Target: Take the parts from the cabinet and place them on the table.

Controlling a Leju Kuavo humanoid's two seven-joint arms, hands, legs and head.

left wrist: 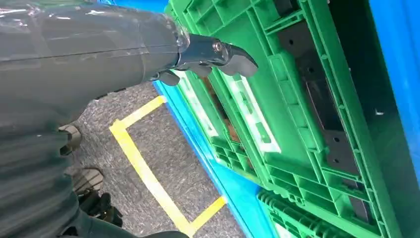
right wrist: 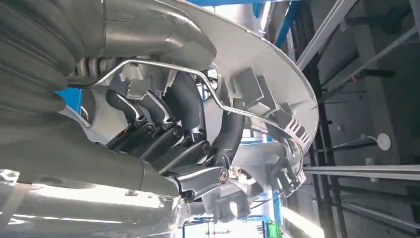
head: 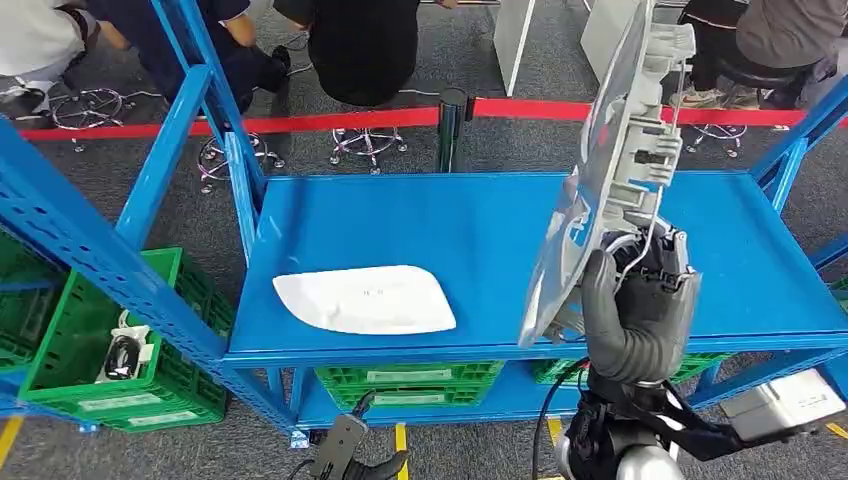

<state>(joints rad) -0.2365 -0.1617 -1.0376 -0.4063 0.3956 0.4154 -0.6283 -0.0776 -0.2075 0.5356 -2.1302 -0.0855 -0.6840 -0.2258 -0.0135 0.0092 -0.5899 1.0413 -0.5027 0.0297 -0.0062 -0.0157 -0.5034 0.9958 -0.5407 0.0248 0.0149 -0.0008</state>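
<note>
Right hand [head: 640,300] grips a large silver-grey curved plastic part with ribbed clips and a thin wire on its back [head: 625,150], held upright on edge above the right side of the blue metal shelf surface [head: 480,225]. Dark fingers [right wrist: 185,106] curl around the part's rear ribs, thumb on the same side. Flat white rounded plastic panel [head: 365,298] lies on the shelf surface near its front edge, well apart from the held part. Left hand [left wrist: 213,54] hangs low beside the green plastic crates [left wrist: 297,124] under the shelf, holding nothing; fingers look partly curled, exact opening hard to tell. Another green crate [head: 110,350] sits on the neighbouring rack.
</note>
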